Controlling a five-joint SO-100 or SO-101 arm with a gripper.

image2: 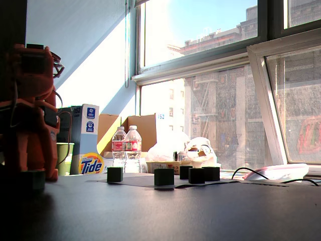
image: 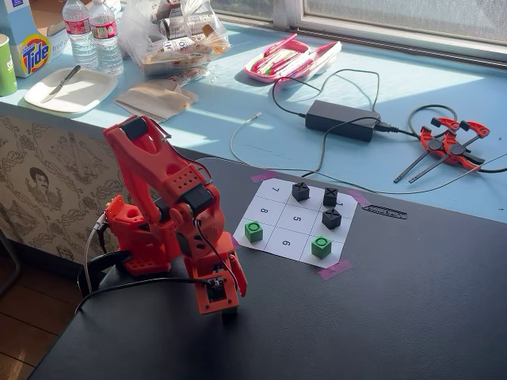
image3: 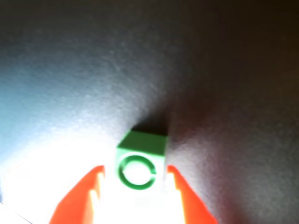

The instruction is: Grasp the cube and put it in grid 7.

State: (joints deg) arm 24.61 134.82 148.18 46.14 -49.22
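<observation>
Tool point(image3: 135, 179) down at tabletop point(image: 380, 317), fingers point(image3: 77, 200) flanking cube point(image3: 140, 161), contact unclear, grip state not discernible; grid 7 point(image: 275, 189) far corner; risk: off-centre pinch tips cube

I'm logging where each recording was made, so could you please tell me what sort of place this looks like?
Probably a room in someone's home, not a lab: a Tide box, water bottles and a plate crowd the window-side counter, beside a dark table.
</observation>
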